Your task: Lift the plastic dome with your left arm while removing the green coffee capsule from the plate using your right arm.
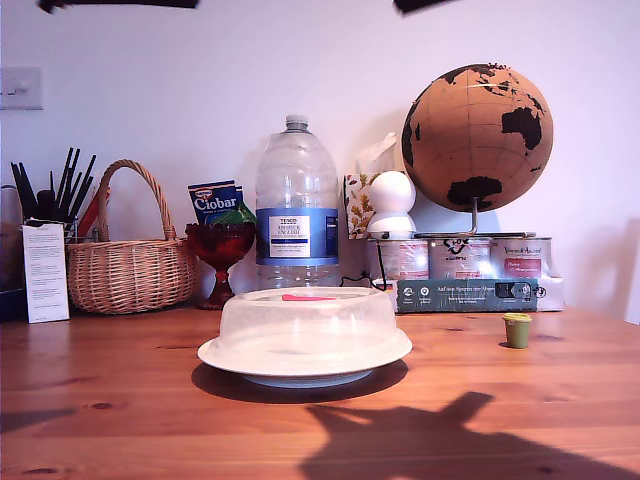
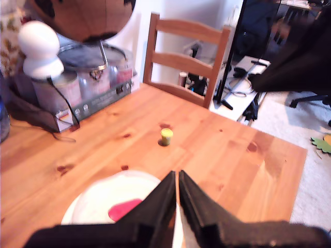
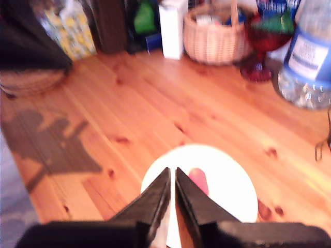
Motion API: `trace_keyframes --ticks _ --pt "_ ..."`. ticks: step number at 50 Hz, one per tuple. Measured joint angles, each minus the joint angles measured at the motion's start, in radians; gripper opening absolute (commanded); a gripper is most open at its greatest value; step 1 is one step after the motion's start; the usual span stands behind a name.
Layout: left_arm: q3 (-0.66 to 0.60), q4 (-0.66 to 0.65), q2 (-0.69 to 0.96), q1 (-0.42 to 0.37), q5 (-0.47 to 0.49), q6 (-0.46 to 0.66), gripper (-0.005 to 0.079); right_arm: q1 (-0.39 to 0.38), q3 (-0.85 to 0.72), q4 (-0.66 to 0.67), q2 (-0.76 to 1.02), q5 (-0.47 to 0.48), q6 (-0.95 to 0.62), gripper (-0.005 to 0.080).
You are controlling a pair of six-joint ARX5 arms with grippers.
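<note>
Two steps make up this job, and by the look of things the capsule step is already behind us: the plastic dome [image 1: 305, 322] sits shut down over the plate [image 1: 300, 377] in the middle of the worktop [image 1: 120, 400], while the green coffee capsule [image 1: 517, 330] stands upright on the bare wood, well apart from the plate toward the exterior view's right. Whether a further lift is due I cannot tell. My first claw [image 2: 177, 178] hangs above the dome with its jaws pressed together and nothing between them; my second claw [image 3: 172, 174] hovers over it likewise, closed and empty. At the far side, the big water bottle [image 1: 296, 205] carries a blue band with a white label too small to read, and the blue packet [image 1: 216, 201] beside it reads "Ciobar".
</note>
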Motion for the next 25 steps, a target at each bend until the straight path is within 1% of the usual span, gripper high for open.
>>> trace_keyframes --ticks 5,25 --pt "0.0 0.001 -0.01 0.0 -0.001 0.0 -0.0019 0.019 0.0 -0.005 -0.002 -0.001 0.0 -0.0012" --pt "0.0 0.011 -0.016 0.0 -0.004 0.0 -0.0019 0.018 0.0 -0.014 -0.001 0.006 0.0 -0.0012"
